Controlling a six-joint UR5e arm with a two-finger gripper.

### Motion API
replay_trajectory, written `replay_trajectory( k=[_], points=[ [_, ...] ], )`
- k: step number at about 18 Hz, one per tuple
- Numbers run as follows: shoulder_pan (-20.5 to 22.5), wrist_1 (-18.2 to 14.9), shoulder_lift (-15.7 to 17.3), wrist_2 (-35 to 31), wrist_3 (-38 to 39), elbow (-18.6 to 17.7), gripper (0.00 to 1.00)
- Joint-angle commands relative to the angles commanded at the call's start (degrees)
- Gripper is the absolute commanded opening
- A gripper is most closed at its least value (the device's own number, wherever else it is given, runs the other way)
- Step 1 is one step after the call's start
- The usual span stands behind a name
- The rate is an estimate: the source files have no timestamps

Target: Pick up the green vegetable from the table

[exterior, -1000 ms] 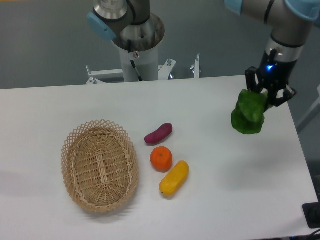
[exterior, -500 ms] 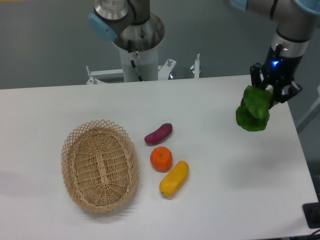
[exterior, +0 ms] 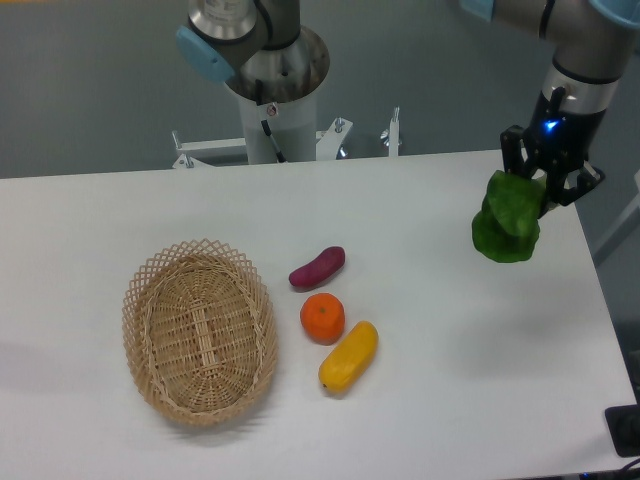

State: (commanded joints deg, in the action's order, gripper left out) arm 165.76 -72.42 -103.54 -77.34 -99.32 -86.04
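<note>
bare table [exterior: 480, 340] around hand [exterior: 545, 192]

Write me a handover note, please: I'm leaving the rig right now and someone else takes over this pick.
Hand: shut on the green vegetable, gripping its upper end; the rest hangs below.
Green vegetable: lifted, over the right end of the table.
Elsewhere on the table: basket, purple sweet potato, orange, yellow fruit, all well away from the hand.
Done: the pick.
Left: apparently nothing but keeping the hold.
</note>
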Motion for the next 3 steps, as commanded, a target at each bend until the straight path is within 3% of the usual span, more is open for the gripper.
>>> replay_trajectory(
  k=[3],
  points=[
    [0.0,0.0,0.0,0.0,0.0,0.2,0.39]
  ],
)
